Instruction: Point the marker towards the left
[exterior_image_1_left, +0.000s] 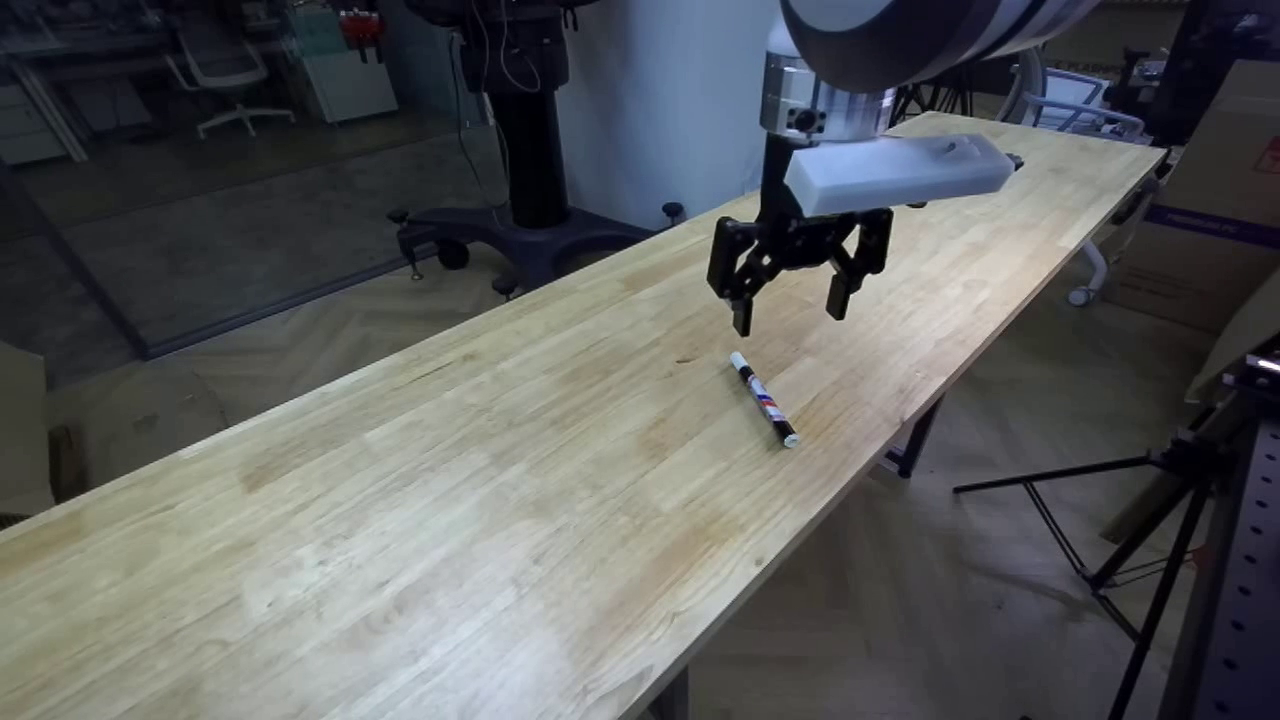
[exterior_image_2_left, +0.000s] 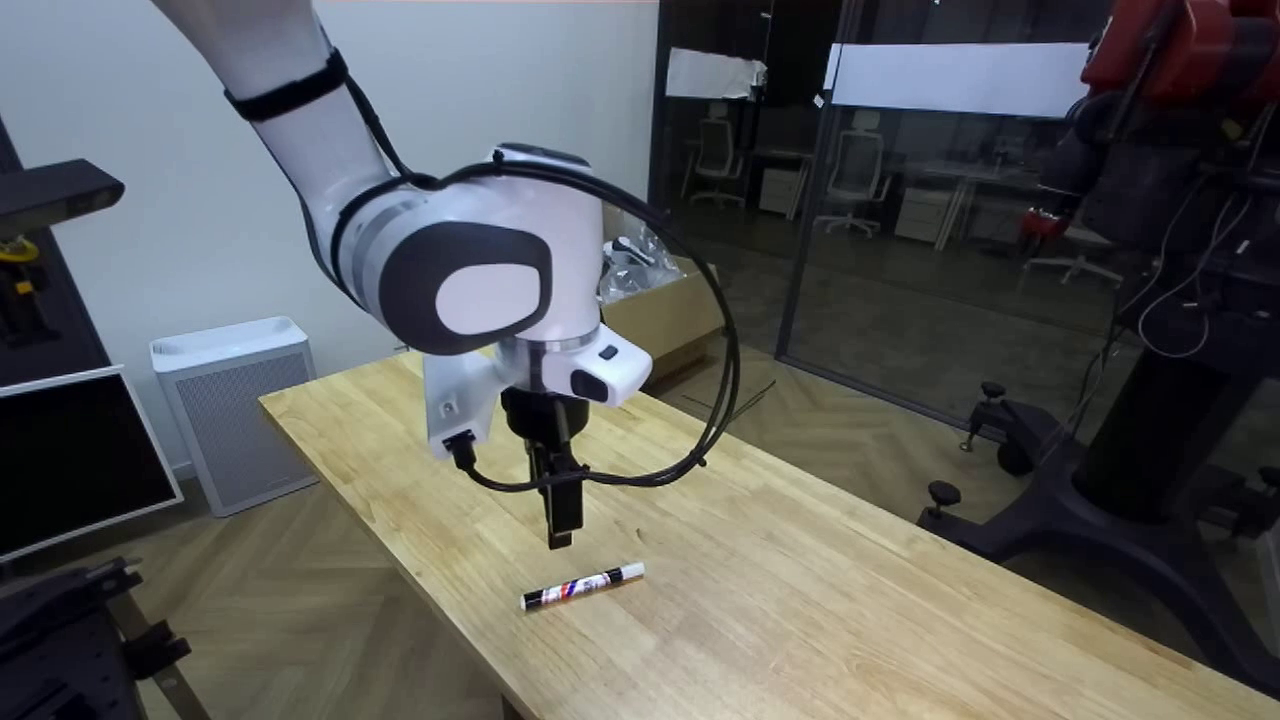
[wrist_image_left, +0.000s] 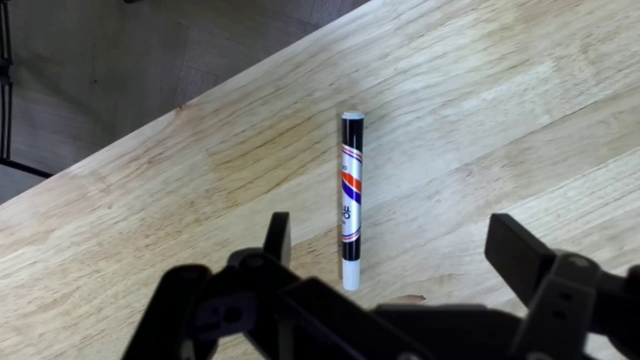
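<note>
The hand (exterior_image_1_left: 789, 322), spread wide and gripping nothing, hung above the marker (wrist_image_left: 351, 200), clear of it; whether squarely over the marker's middle was hard to judge. The marker lay on the counter (exterior_image_1_left: 450, 480), its long axis crosswise to the hand's closing line, its longer white tip away from the counter's nearer edge.

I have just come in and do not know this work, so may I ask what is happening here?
A robot arm has its jaws open and empty above a wooden table. A marker lies on the table below their level, apart from them, its longer white end nearest to the jaws. The task is to point the marker towards the left, but it has not yet been grasped.
</note>
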